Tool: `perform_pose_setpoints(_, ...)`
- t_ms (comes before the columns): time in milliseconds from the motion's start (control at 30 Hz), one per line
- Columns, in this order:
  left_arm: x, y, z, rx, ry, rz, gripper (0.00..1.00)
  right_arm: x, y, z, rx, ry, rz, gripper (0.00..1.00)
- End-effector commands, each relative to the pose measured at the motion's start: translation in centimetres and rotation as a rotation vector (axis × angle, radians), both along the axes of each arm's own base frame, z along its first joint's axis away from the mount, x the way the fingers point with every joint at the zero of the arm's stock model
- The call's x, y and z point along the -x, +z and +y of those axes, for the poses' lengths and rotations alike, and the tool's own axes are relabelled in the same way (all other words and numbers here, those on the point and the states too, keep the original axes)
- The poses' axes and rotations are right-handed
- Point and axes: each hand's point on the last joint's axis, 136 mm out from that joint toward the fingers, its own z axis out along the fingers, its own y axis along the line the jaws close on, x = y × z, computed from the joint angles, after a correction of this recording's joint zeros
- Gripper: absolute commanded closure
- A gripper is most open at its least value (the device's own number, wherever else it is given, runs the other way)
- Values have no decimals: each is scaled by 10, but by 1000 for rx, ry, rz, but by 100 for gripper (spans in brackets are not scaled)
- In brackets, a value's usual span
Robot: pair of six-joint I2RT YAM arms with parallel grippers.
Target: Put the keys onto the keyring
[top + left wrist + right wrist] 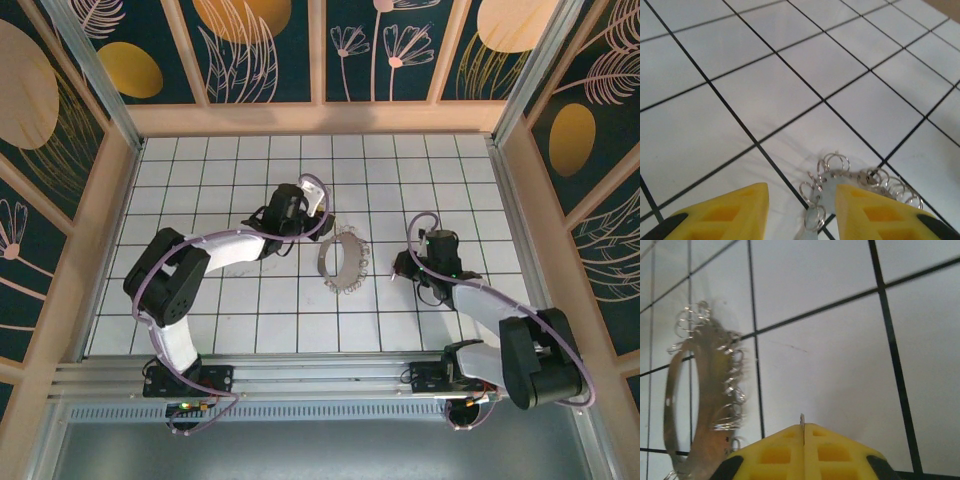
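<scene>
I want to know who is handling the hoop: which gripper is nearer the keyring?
Left. The left gripper is open and empty, the keyring just beyond its jaws. The right gripper is off to the keyring's right, apart from it, shut on a metal sliver.

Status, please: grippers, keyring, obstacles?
Left gripper open at large grey metal hoop hung with small rings. Right gripper shut on thin grey metal sliver. No obstacle between.

Yellow jaws tight on a thin metal sliver [802, 421] (bottom centre), keyring [710, 405] upright at left, white tiled floor [830, 340] behind.
</scene>
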Motion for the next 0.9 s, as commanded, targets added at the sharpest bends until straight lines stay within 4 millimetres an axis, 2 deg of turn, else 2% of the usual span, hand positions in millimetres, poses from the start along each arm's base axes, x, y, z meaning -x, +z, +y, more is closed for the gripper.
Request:
perform_pose_setpoints(0,-14,27,7,109,91,-35,60,-8,-2,-4,16,-25,11,73)
perform_pose_setpoints(100,-16,33,14,148,120,-32,60,-13,12,0,2,-29,-17,62)
perform_pose_setpoints(200,-19,42,25,203,158,-36,59,-19,30,8,2,-14,-56,60)
perform_pose_setpoints(333,-24,47,44,266,212,-31,59,-28,48,35,25,75,-94,59)
perform_pose_setpoints(500,-33,48,57,274,257,-37,58,-46,50,77,44,169,-93,60)
perform_pose_setpoints(667,-35,50,58,265,230,-30,57,-61,43,112,51,220,-70,61)
perform_pose_setpoints(733,-34,45,56,233,202,-16,57,-66,41,117,55,218,-70,61)
perform_pose_setpoints(800,-30,38,44,183,111,14,58,-70,41,119,49,211,-72,61)
perform_pose_setpoints(867,-23,22,35,136,37,68,58,-73,41,118,52,204,-74,61)
